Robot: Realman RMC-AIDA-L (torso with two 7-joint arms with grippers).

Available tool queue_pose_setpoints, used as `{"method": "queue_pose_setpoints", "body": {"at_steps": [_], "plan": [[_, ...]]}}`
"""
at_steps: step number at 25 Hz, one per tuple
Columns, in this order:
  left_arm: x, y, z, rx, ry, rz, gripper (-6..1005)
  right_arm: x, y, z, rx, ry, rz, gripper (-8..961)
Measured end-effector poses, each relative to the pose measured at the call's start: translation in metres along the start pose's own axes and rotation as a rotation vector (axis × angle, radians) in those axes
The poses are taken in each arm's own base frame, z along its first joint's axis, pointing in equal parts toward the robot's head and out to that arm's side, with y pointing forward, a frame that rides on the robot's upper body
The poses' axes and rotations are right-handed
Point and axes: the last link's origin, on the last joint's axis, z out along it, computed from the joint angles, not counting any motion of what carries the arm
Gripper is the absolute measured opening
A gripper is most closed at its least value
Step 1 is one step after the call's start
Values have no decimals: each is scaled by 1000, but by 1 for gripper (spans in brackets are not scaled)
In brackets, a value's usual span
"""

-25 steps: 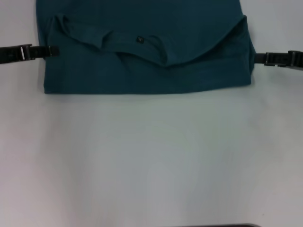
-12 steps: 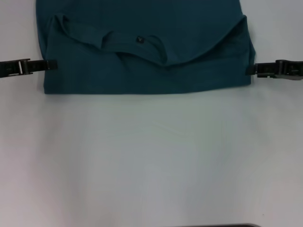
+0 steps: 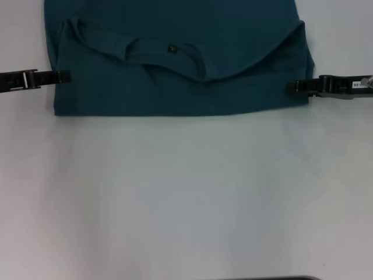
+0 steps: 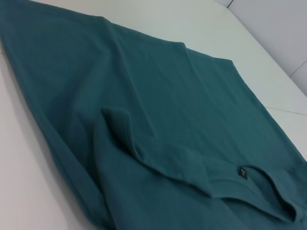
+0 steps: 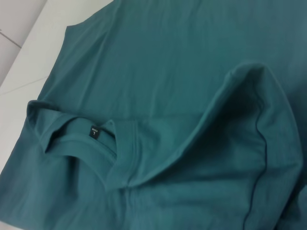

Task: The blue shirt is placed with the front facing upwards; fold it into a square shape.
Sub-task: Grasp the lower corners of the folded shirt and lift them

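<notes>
R claw (image 3: pixel 289 87) has slid inward onto blue shirt (image 3: pixel 175 52) edge; L claw (image 3: pixel 67 76) unchanged; open/closed unclear on both.

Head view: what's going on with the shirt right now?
The blue shirt lies partly folded on the white table, plain side up, collar and neck label showing. The left gripper sits at the shirt's left edge, and the right gripper reaches over its right edge. Neither has lifted any fabric. It isn't a square yet.

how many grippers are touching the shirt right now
2. The left gripper meets the blue shirt at its left edge; the right gripper reaches over its right edge. Actual contact can't be confirmed.
</notes>
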Motion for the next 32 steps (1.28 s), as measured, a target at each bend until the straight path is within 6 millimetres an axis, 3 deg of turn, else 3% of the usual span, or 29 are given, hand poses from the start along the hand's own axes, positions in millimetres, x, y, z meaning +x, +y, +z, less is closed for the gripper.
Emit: {"method": "queue_pose_setpoints", "body": {"at_steps": [20, 32], "plan": [[2, 1, 1, -1, 1, 6, 569, 0, 9, 11, -29, 18, 26, 583], [2, 1, 1, -4, 0, 4, 569, 3, 3, 6, -17, 15, 30, 152]]}}
